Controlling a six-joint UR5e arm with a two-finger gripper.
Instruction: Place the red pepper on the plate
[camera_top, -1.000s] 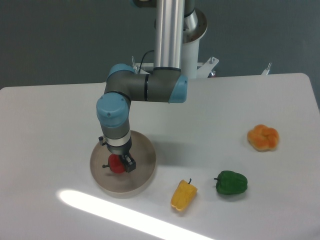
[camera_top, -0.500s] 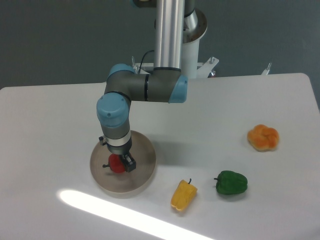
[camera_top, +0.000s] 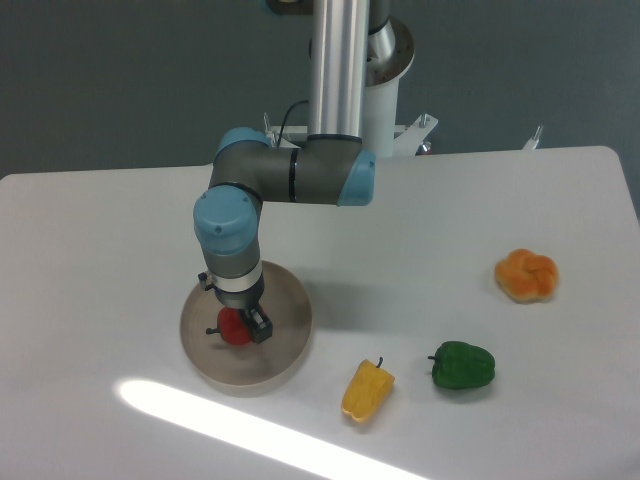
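Gripping the red pepper (camera_top: 233, 328) between closed fingers, the end effector (camera_top: 240, 328) holds it low over the plate (camera_top: 288, 300), left of centre, seemingly ready to release.

The small glossy red bell pepper (camera_top: 234, 328) shows a dark stem, and it sits against the plain beige-grey of the round flat plate (camera_top: 285, 300). The black two-finger gripper (camera_top: 240, 327) hangs from a robot arm (camera_top: 290, 175) of grey metal with pale blue joint caps and a silver upright tube. The smooth table top (camera_top: 450, 220) is white, with a brighter white streak of light across its near edge. A yellow pepper (camera_top: 366, 390), a deep green pepper (camera_top: 463, 366) and an orange lobed pepper (camera_top: 526, 275) lie there, before a dull grey-blue wall (camera_top: 120, 80).
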